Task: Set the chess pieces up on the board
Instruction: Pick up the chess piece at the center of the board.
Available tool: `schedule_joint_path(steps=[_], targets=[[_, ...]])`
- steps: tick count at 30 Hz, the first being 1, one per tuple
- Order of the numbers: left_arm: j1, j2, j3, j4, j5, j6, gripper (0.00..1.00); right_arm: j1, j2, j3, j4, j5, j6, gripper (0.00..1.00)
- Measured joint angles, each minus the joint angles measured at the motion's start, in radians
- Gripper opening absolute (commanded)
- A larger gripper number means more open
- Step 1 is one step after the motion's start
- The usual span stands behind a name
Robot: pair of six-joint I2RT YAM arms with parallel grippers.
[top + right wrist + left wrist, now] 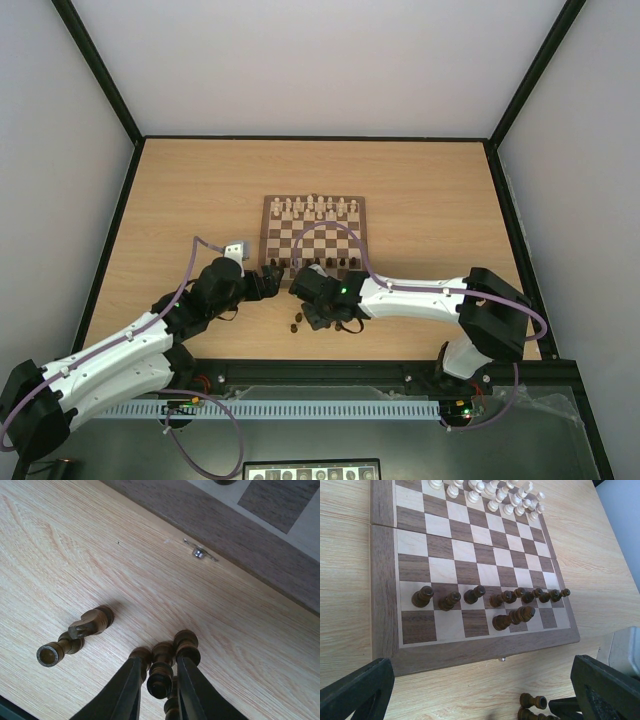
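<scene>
Right claw (159, 662) is set narrow around a dark piece (161, 672) on the surface (75, 545), just off the board (384, 605); a firm pinch can't be confirmed. Left claw (480, 682) is spread wide open. The squeeze should be finished first, then it's lifted straight so neighbours (186, 645) aren't knocked.

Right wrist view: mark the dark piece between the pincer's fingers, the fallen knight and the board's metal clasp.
dark piece (161, 672), right wrist view, on its stem.
fallen knight (91, 622), right wrist view, on its head.
metal clasp (199, 553), right wrist view, on its round stud.
</scene>
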State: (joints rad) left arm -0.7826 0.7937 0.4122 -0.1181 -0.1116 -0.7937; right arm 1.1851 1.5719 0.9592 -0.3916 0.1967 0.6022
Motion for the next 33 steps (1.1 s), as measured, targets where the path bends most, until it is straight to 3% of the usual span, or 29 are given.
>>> schedule_joint_path(steps=[8, 33], targets=[[0.0, 0.0, 0.0, 0.0, 0.003, 0.0, 1.0, 0.0, 0.001, 0.01, -0.003, 0.018, 0.0, 0.17], [-0.003, 0.0, 0.0, 0.0, 0.003, 0.0, 1.0, 0.0, 0.001, 0.01, -0.01, 0.024, 0.002, 0.24]])
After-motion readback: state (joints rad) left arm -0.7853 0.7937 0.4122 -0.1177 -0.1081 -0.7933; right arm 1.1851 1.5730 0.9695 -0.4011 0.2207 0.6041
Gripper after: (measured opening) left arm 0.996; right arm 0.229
